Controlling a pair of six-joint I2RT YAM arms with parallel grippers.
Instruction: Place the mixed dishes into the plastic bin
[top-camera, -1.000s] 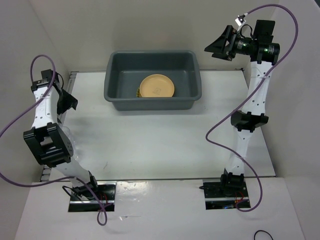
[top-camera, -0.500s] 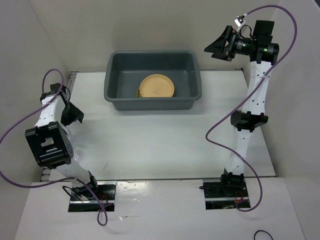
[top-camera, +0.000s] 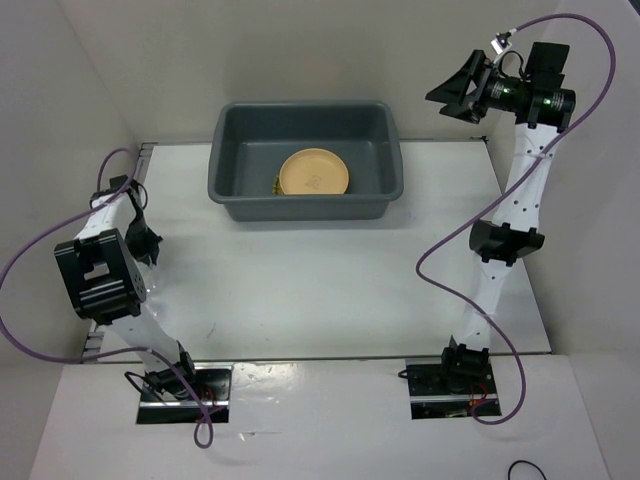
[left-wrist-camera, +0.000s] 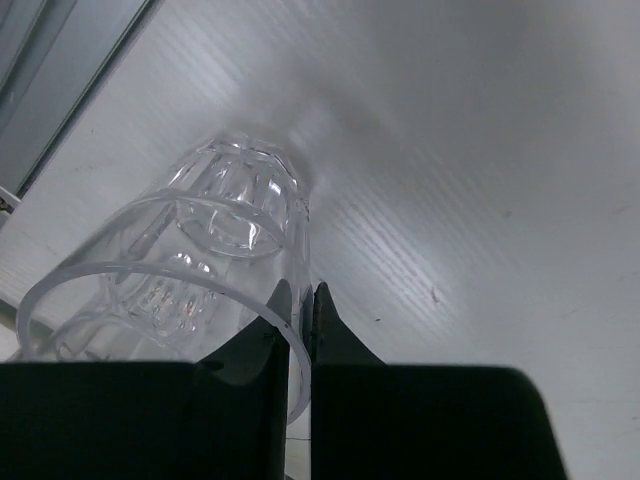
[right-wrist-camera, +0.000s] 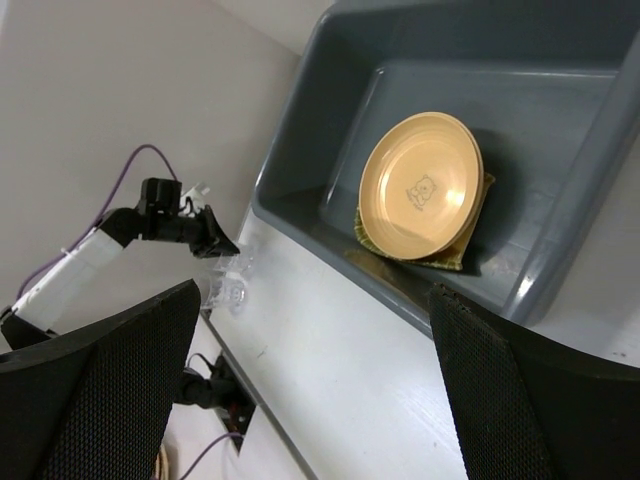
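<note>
1. Left pincer (left-wrist-camera: 299, 296) is down at the left edge of the bench (top-camera: 300, 285), and its two fingers are squeezed almost together with the thin wall of a clear glass tumbler (left-wrist-camera: 215, 225) caught between them, one finger inside the rim and one outside. So it's clamped on the glass, not on any dish.
2. The tumbler is ribbed and see-through, with its mouth toward the wrist camera and its base toward the bench. Can't honestly tell whether it's standing flat or tipped a bit.
3. Right pincer (right-wrist-camera: 315, 290) is way up in the air past the bin's right far corner, jaws spread wide and nothing in them. It's just looking down at the bin.
4. The plastic bin (top-camera: 300, 207) sits at the far middle of the bench, well apart from both pincers.
5. Inside it, an orange-yellow plate (right-wrist-camera: 420, 188) lies a bit right of centre on the floor, face up, with a small pale mark in the middle.
6. Under that plate the yellow slatted tray (right-wrist-camera: 468, 252) pokes out, with its greenish rim showing on both sides.
7. Only one plate face shows. Whether another one is stacked beneath it, no idea from these views.
8. From the right wrist view, the left arm (right-wrist-camera: 100, 250) and the tumbler are off to the bin's left, near the bench edge.
</note>
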